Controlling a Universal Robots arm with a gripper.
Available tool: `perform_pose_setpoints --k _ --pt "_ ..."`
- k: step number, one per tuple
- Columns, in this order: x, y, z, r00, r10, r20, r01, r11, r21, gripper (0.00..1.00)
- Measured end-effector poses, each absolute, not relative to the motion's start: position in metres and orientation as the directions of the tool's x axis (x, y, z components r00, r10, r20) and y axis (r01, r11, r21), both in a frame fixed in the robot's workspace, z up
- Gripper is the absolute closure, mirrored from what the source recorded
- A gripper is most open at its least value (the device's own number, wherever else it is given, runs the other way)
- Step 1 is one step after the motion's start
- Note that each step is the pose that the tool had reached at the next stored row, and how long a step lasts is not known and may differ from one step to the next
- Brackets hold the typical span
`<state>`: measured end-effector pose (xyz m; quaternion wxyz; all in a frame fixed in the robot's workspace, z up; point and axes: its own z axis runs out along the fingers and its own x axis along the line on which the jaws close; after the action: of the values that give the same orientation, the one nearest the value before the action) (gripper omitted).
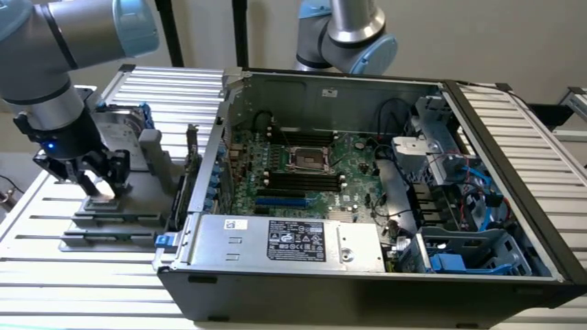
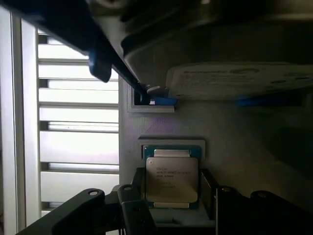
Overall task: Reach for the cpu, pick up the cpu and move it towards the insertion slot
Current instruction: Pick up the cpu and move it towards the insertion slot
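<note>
We see one cpu (image 2: 172,178), a thin square chip with a printed silver-grey top and a green rim. It lies in a grey holder (image 1: 115,216) on the desk (image 1: 64,282). Our one tool (image 2: 173,195) pinches its two side edges. One insertion slot (image 1: 308,159) sits well apart, inside the open computer case (image 1: 367,282).

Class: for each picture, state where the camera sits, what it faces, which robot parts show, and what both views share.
Exterior view: off the arm, raised, looking down on the open black computer case and slatted metal table; grey arm, gripper.
Wrist view: on the wrist, facing the square silver-grey cpu; gripper flanks it.
Shared: gripper, table.
</note>
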<state>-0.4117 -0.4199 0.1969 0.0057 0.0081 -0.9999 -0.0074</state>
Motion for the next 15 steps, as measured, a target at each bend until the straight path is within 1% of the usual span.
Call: perform_pose_setpoints --k 4,15 --pt "-0.412 -0.420 0.208 -1.000 -0.016 0.014 -0.016 1.000 0.015 0.46" --pt "-0.411 -0.420 0.258 -0.999 -0.016 0.028 -0.016 1.000 0.015 0.46"
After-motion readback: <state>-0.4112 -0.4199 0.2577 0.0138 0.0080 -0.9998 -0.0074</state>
